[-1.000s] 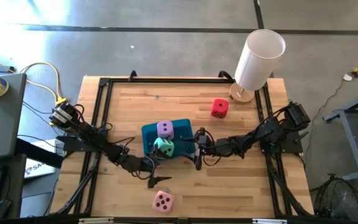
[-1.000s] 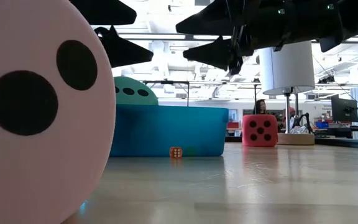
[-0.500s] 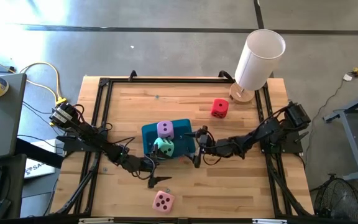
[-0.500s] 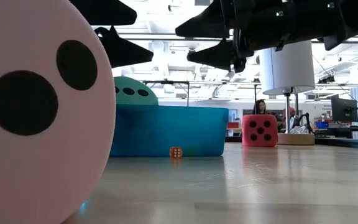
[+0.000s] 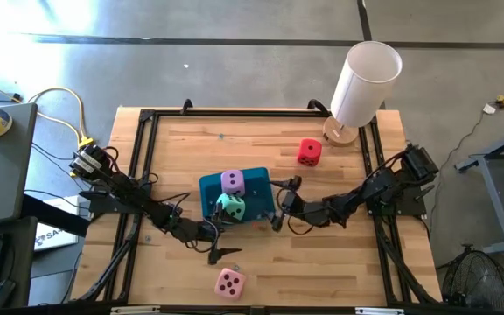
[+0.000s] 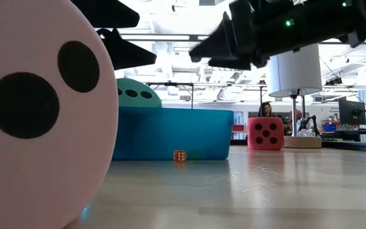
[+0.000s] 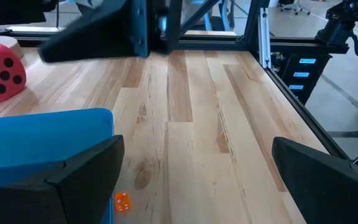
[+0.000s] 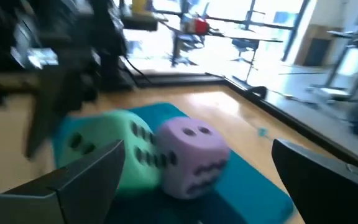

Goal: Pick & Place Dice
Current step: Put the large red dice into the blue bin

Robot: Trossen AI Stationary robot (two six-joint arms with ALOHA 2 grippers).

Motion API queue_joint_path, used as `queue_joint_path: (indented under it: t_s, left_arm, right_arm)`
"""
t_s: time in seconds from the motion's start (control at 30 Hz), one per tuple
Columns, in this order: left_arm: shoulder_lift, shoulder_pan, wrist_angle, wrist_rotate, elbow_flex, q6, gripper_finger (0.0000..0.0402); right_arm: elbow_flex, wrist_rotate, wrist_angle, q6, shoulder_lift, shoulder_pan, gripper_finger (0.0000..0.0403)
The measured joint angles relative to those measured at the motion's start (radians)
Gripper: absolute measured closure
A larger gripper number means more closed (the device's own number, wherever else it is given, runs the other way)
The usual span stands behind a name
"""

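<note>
**Two Dice in the Tray, Two Left on the Table**

The wooden table (image 5: pixel 234 140) carried everything, with a white cylinder (image 5: pixel 366 83) standing on a round base at its far right corner. The teal tray (image 5: pixel 210 186) lay near the table's middle, and every other place is given from it.

The left arm reached in from the tray's left. The left gripper (image 5: pixel 218 238) hung just beside the tray's near edge, its fingers spread wide and holding nothing; it looked to be waiting there, close enough to serve either the tray or the die in front of it. The right arm came in from the tray's right. The right gripper (image 5: pixel 283 203) stood just off the tray's right edge, also spread wide and empty, a stance that suited an arm with nothing to carry.

Two dice sat in the tray, touching: the lilac die (image 5: pixel 232 182) toward its far side and the mint green die (image 5: pixel 230 207) toward its near side. That judged as half the task done. The pink die (image 5: pixel 229 283) lay well apart from the tray, by the table's near edge. The red die (image 5: pixel 309 151) lay beyond the tray to the right, toward the cylinder.

Smallest of all, a tiny orange die (image 6: pixel 180 155) rested on the table against the tray's wall.
</note>
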Motion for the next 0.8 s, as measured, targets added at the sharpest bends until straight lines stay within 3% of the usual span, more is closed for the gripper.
queue_joint_path:
  t_s: [0.13,0.33,0.47,0.57,0.67,0.8]
  left_arm:
    - [0.000,0.000,-0.001,0.000,0.000,0.000,0.0002]
    - [0.000,0.000,-0.004,0.000,0.000,-0.005,0.0002]
    - [0.000,0.000,-0.004,0.000,0.000,-0.006,0.0002]
    - [0.000,0.000,-0.004,0.000,0.000,-0.009,0.0002]
    - [0.000,0.000,-0.004,0.000,0.000,-0.015,0.0002]
    - [0.000,0.000,-0.004,0.000,0.000,-0.018,0.0002]
  right_arm:
    - [0.012,0.090,-0.162,0.020,-0.049,0.011,0.0005]
    - [0.114,0.115,-0.725,0.251,-0.177,0.004,0.0005]
    - [0.211,0.043,-1.145,0.468,-0.243,-0.042,0.0005]
    - [0.282,-0.081,-1.403,0.594,-0.285,-0.104,0.0005]
    - [0.326,-0.202,-1.567,0.638,-0.312,-0.187,0.0005]
    - [0.345,-0.268,-1.649,0.609,-0.343,-0.297,0.0005]
